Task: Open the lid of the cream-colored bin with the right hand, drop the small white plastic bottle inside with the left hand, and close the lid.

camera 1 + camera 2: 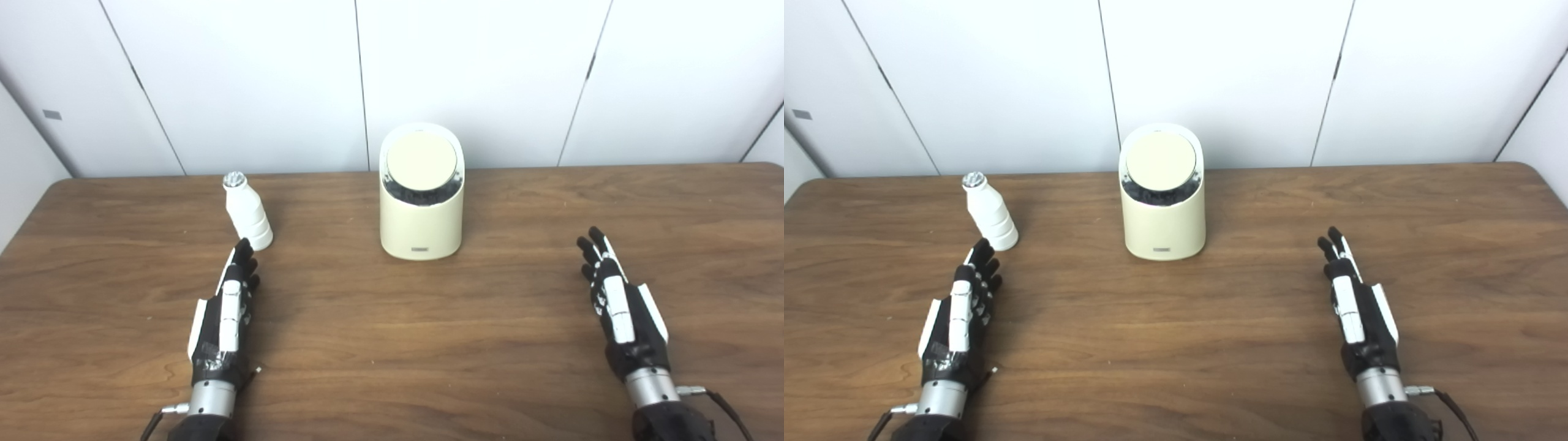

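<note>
A cream-colored bin (421,226) stands upright at the table's middle, its round lid (421,160) down and tilted toward me. To its left a small white plastic bottle (248,212) with a silvery cap stands upright. My left hand (228,312) is held open above the table just in front of the bottle, its fingertips close to the bottle. Far to the right of the bin, my right hand (620,303) is held open with its fingers straight and nothing in it.
The brown wooden table (392,343) stretches across the whole view. White wall panels (478,73) rise right behind its far edge. A cable (723,404) trails from the right wrist.
</note>
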